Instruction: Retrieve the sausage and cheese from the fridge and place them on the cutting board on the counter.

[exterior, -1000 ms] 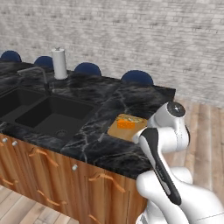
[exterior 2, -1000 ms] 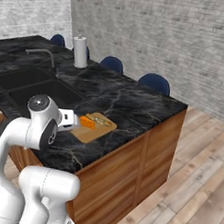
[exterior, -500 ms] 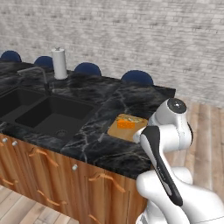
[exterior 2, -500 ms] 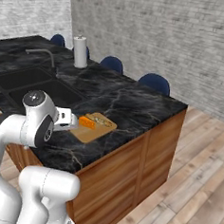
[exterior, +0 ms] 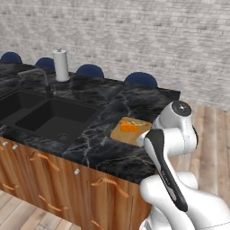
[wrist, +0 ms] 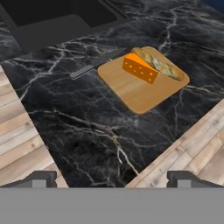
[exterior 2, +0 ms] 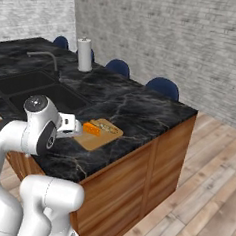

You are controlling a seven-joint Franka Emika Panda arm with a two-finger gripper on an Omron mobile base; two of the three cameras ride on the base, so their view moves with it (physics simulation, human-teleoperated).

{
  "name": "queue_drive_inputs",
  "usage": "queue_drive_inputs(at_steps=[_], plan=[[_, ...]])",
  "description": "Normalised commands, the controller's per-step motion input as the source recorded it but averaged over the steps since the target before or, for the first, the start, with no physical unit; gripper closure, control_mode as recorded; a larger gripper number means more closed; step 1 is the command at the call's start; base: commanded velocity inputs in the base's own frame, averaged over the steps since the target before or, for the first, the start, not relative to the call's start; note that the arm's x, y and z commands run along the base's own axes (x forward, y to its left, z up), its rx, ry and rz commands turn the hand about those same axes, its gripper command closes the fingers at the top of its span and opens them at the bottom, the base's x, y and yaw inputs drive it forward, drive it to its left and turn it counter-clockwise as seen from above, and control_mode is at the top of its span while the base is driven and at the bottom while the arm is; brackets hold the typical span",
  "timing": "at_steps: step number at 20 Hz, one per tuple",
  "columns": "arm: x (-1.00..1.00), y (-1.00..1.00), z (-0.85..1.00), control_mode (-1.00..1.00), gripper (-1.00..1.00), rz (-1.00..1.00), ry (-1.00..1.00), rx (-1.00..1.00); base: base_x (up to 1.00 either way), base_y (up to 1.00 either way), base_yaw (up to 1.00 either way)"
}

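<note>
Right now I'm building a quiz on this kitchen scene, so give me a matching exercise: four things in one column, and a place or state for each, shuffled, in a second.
Things:
1. cheese
2. cutting board
3. paper towel roll
4. tool

Places or states:
A. stands upright at the counter's far edge, behind the sink
B. open, holding nothing
C. lies on the board beside a long food item
D. lies flat on the counter near its end

Pairs: 1-C, 2-D, 3-A, 4-B
</note>
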Motion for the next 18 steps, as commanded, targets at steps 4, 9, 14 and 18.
queue_drive_inputs(at_steps=[4,9,14,18], plan=[[0.0,0.0,0.0,1.0,-1.0,0.0,0.0,0.0,-0.82,0.03,0.02],[0.0,0.0,0.0,1.0,-1.0,0.0,0.0,0.0,-0.45,0.01,0.66],[0.0,0.0,0.0,1.0,-1.0,0.0,0.0,0.0,0.0,0.0,1.0],[0.0,0.0,0.0,1.0,-1.0,0.0,0.0,0.0,0.0,0.0,1.0]])
